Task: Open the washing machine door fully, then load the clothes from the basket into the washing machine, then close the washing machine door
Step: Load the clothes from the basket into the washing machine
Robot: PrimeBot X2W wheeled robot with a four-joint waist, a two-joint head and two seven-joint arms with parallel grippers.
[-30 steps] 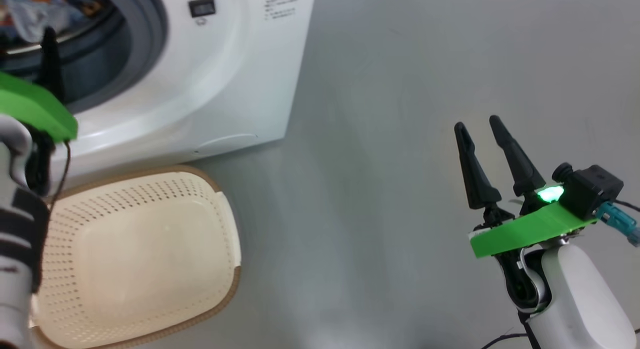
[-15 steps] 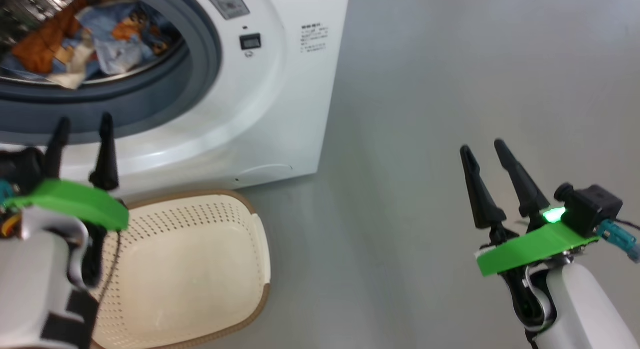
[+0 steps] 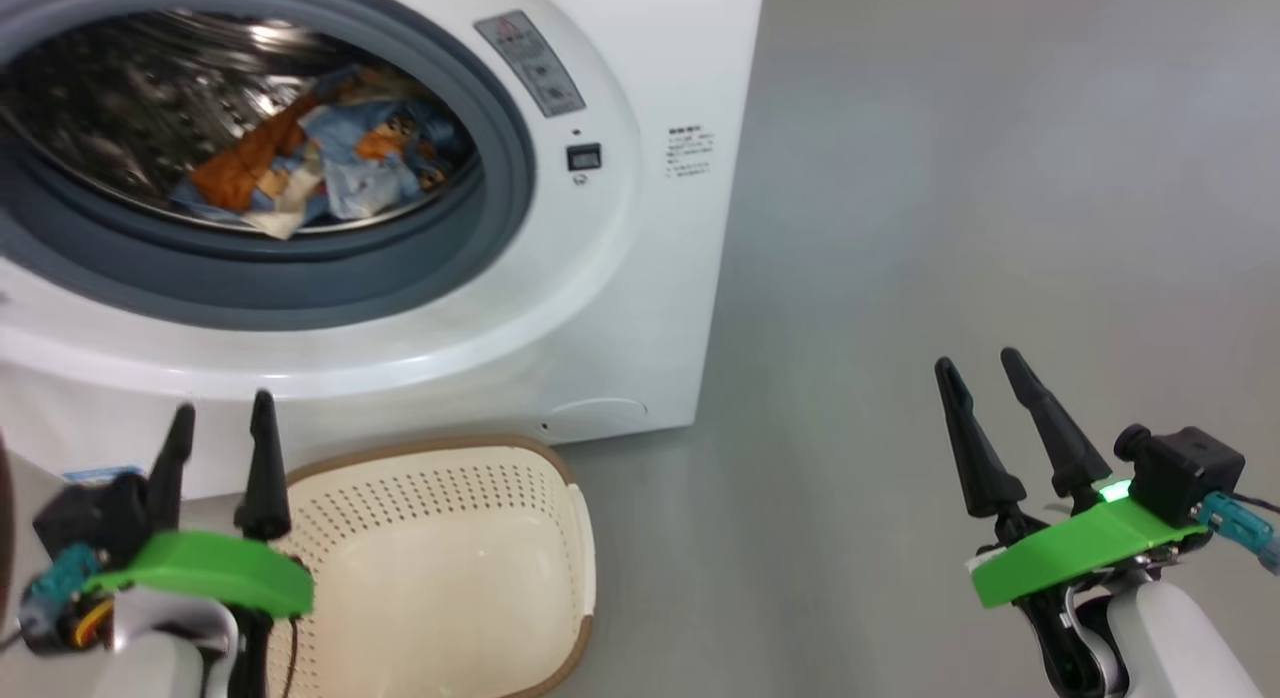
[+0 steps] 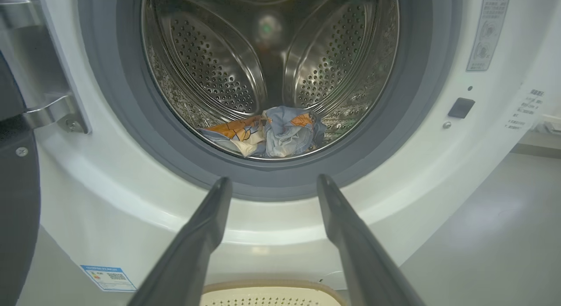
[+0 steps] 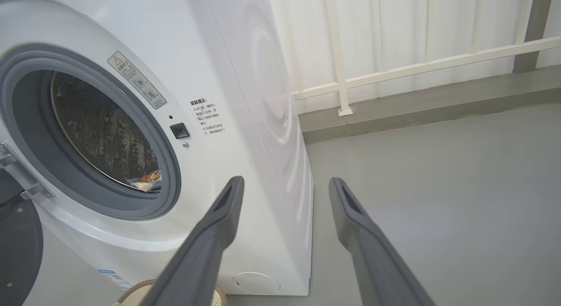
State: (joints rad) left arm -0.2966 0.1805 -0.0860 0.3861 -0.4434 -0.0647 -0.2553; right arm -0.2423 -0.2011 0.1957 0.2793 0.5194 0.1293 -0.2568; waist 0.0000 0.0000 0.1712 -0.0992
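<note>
The washing machine (image 3: 640,278) stands with its drum mouth uncovered. The clothes (image 3: 310,173), blue with orange patches and a cream piece, lie at the bottom of the steel drum (image 4: 267,130). The washing machine door (image 4: 15,201) is swung out to the left on its metal hinge (image 4: 52,113). Below the machine's front sits the basket (image 3: 540,478), with nothing in it. My left gripper (image 3: 223,408) is open and bare, above the basket's left rim and pointing at the machine's lower front (image 4: 274,179). My right gripper (image 3: 978,360) hangs open over the floor, off to the machine's right.
Grey floor (image 3: 950,178) spreads to the right of the machine. A white railing (image 5: 394,69) and a low kerb run along the wall behind it. A blue label sticker (image 4: 108,277) sits low on the machine's front.
The head camera has swung, bringing more of the drum into view. My left gripper has drawn back from the drum mouth to below the door seal, still open. The right gripper has risen and shifted a little, still open.
</note>
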